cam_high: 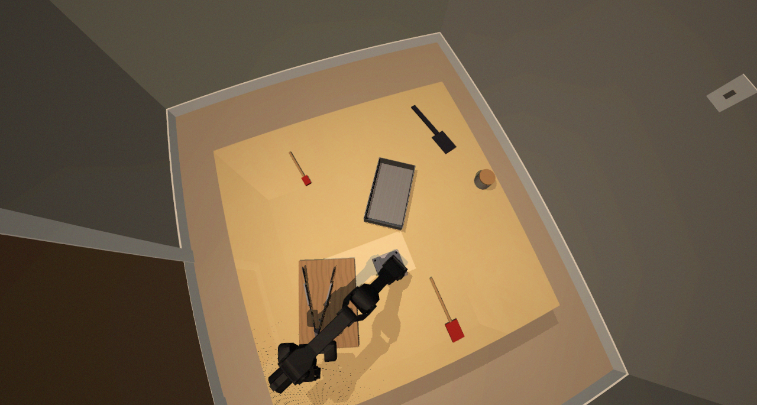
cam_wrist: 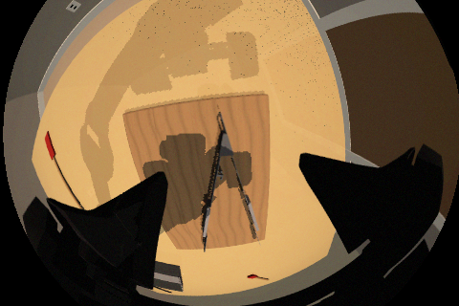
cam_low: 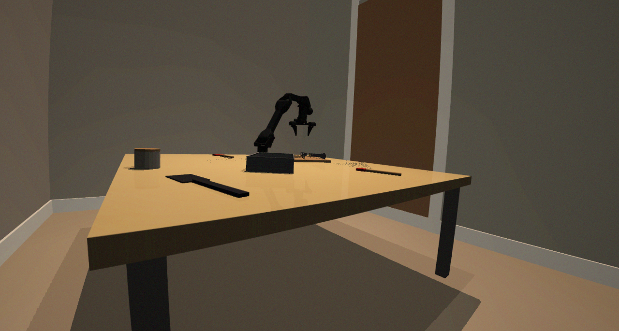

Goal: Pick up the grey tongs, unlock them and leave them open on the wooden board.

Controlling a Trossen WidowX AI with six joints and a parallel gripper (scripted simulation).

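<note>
The grey tongs [cam_high: 307,291] [cam_low: 313,155] [cam_wrist: 213,179] lie on the wooden board [cam_high: 319,270] [cam_low: 320,161] [cam_wrist: 153,128]. Their two arms are spread in a V from the hinge. My gripper [cam_high: 288,371] [cam_low: 302,130] [cam_wrist: 235,171] is open and empty. It hangs well above the board with its fingers pointing down, clear of the tongs. The dark roasting tin [cam_high: 390,193] [cam_low: 270,162] stands empty near the middle of the table.
A black spatula [cam_high: 433,130] [cam_low: 207,182] lies at the far side. Two red-headed spatulas [cam_high: 300,168] [cam_high: 447,310] [cam_low: 378,171] lie on either side of the tin. A cork-lidded jar [cam_high: 484,178] [cam_low: 147,158] stands near a table edge.
</note>
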